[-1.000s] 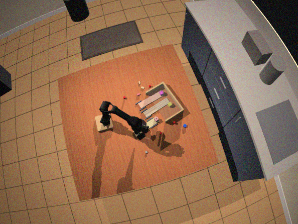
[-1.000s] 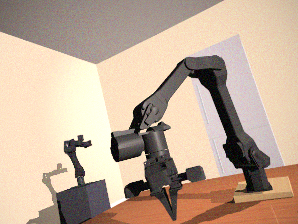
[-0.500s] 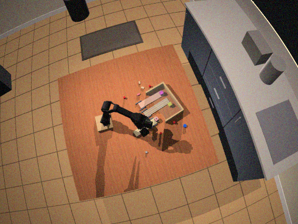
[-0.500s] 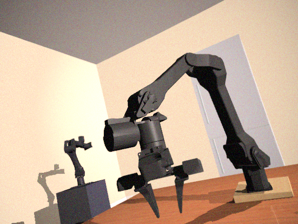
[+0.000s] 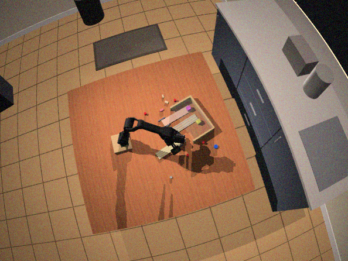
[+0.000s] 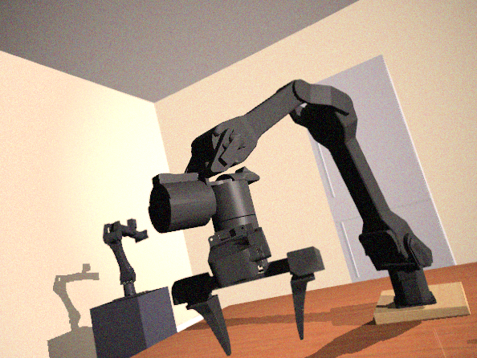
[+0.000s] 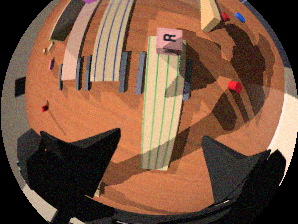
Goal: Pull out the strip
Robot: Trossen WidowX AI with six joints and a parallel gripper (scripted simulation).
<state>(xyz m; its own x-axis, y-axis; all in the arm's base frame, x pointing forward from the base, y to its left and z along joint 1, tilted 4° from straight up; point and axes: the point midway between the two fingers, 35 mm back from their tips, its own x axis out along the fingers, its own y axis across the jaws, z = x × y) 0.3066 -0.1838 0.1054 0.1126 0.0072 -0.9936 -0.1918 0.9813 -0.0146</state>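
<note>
I have the gripper (image 7: pixel 160 156) spread wide and holding nothing, hovering just above the near end of the green-lined strip (image 7: pixel 161 112). That strip lies partly out on the floor (image 5: pixel 117 187), its far end still between the tray (image 5: pixel 206 133) dividers. The labelled cube (image 7: pixel 169 40) sits on the strip's far end, upright, untouched. The other strips with the purple cube (image 5: pixel 188 107) and yellow-green cube (image 5: pixel 198 121) stay in the tray. Left: grasp the cube, lift it.
</note>
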